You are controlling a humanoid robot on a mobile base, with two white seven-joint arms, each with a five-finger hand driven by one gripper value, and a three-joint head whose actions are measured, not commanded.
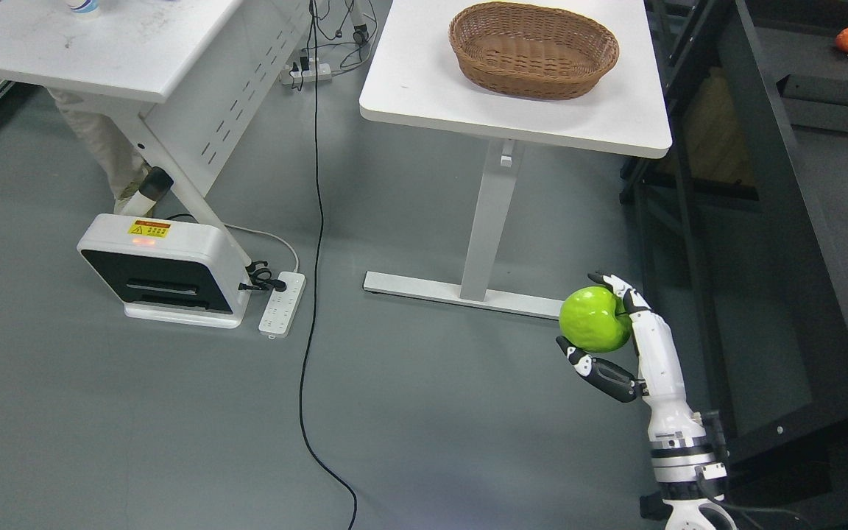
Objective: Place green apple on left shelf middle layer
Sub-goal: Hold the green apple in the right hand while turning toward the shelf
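Right hand (619,331) wrapped around a green apple (594,319) — held above grey floor, white table (424,81) with wicker basket (533,48) behind, dark shelf (777,184) at right.

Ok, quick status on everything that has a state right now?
green apple: held off the floor, not yet on a shelf
right hand: shut on the apple
wicker basket: upright on the white table, looks empty
power strip: on the floor, a plug in it
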